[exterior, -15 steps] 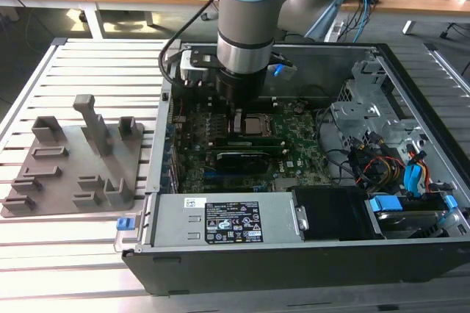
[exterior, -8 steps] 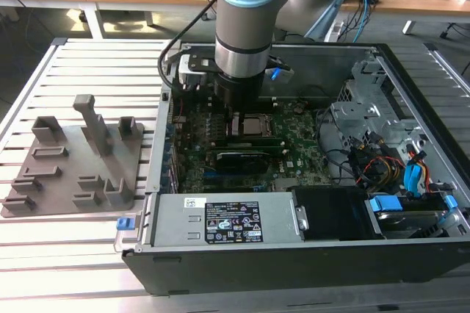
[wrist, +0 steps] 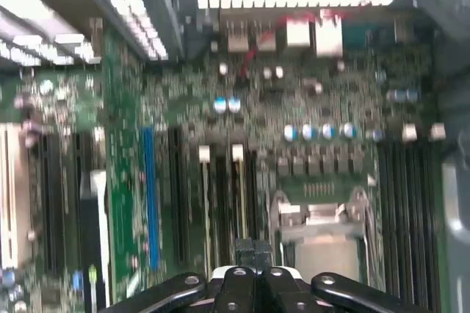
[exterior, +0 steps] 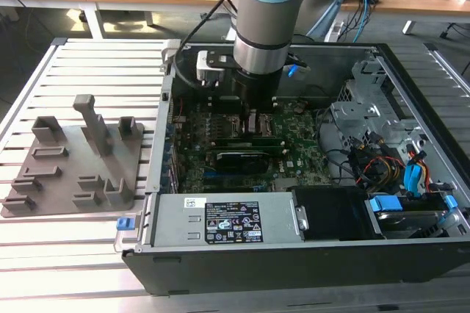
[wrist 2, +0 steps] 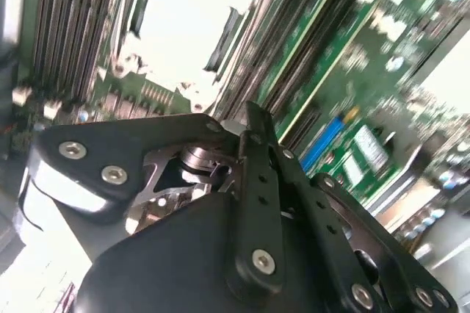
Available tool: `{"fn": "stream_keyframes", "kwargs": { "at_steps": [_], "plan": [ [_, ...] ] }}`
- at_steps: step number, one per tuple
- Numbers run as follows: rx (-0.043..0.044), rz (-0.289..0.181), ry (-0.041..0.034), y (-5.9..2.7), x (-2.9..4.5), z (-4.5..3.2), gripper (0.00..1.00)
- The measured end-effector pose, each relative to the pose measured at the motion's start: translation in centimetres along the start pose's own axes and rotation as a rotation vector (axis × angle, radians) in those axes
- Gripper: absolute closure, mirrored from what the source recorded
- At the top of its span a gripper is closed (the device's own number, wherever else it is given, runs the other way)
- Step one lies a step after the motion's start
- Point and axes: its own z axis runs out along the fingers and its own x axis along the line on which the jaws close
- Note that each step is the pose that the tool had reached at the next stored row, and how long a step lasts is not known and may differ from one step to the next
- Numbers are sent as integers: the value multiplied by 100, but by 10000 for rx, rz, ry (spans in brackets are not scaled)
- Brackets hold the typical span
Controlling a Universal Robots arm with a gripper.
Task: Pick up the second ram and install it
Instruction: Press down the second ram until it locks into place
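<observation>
Gripper [wrist: 253, 258] low inside open computer case [exterior: 411, 100], over motherboard [exterior: 294, 155] beside CPU socket [wrist: 323, 217]. Fingers pressed together at tips; nothing is held between them.

The arm [exterior: 266, 12] comes in from twelve o'clock in the exterior view and hangs straight down, wrist vertical. Its hand [wrist: 253, 258] has its black fingers [wrist 2: 257, 181] pressed together, tips meeting.

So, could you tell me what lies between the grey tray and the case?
In the exterior view, bare slatted table separates the grey tray from the case, plus a small blue clip.
</observation>
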Motion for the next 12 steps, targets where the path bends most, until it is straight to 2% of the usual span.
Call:
{"fn": "stream_keyframes", "kwargs": {
  "at_steps": [2,5,6,12],
  "plan": [
    [-1,0,6,-67,-5,-20,89],
    [0,1,8,-53,-33,-471,89],
    [0,1,0,-50,-37,-541,89],
    [0,1,-1,-50,-38,-546,89]
  ]
}}
